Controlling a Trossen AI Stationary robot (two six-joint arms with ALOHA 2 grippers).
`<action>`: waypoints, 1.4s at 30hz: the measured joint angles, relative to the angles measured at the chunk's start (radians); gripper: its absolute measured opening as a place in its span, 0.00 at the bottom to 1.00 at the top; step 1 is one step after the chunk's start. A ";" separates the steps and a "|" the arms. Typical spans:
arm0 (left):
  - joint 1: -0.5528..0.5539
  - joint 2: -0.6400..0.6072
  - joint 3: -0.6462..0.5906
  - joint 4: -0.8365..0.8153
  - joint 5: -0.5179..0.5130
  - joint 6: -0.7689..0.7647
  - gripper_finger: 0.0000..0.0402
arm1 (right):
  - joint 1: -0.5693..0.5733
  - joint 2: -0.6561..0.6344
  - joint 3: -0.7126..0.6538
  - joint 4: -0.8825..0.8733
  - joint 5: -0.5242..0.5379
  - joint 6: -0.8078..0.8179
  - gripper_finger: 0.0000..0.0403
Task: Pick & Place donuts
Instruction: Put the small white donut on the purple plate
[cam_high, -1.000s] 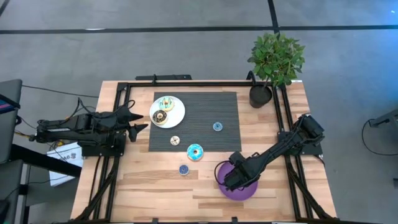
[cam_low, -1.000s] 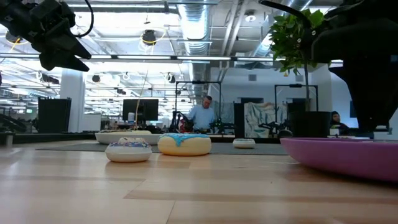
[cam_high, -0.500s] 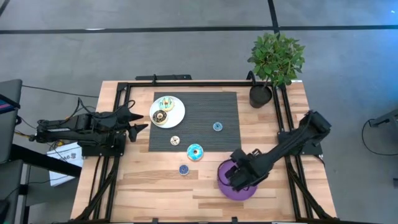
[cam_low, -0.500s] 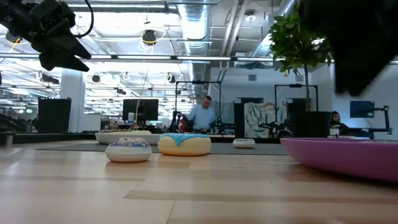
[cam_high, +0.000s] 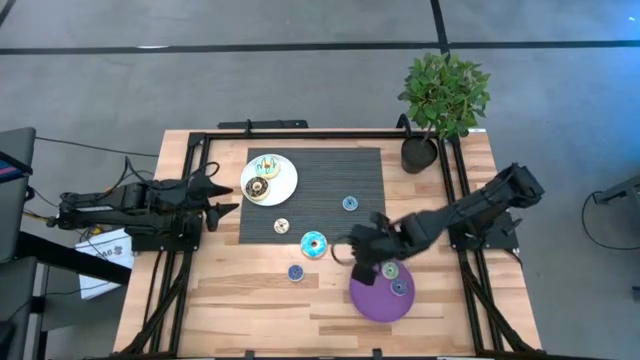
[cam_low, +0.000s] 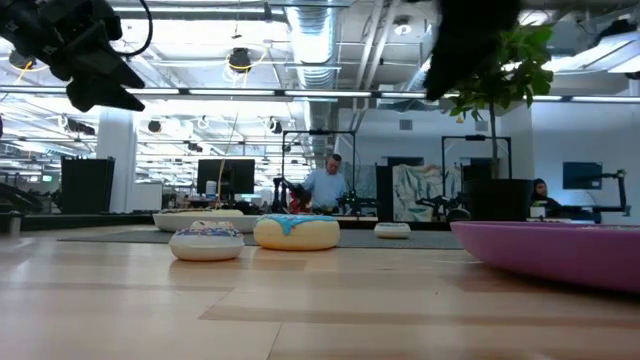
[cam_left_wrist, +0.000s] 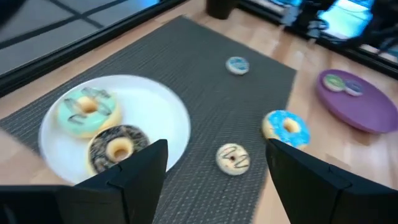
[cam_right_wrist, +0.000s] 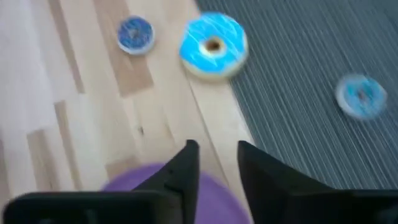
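Donuts: 2 donuts (cam_high: 394, 278) now sit on my purple plate (cam_high: 370, 302); my empty right gripper (cam_high: 352, 249), fingers narrow, heads for more.

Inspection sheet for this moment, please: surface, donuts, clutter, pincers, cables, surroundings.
Surface: wooden table with a dark mat.
Job's things: two donuts on the white plate, two on the purple plate, two on the mat, a blue donut at the mat's edge, a dark-blue donut on wood.
Clutter: potted plant at a table corner.
Pincers: left pincer open, beside the white plate; right pincer narrowly open, empty, between purple plate and blue donut.
Cables: wires by the left arm.
Surroundings: person far behind.
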 joint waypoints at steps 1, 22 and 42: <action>0.000 0.000 0.000 0.014 0.014 0.018 0.66 | -0.024 0.000 -0.013 0.045 -0.020 -0.042 0.21; -0.002 0.187 0.015 0.162 0.155 0.285 0.66 | -0.274 -0.095 -0.269 0.259 -0.125 -0.241 0.00; -0.004 0.835 0.239 0.311 0.162 0.279 0.66 | -0.418 -0.825 -0.773 0.377 -0.271 -0.397 0.00</action>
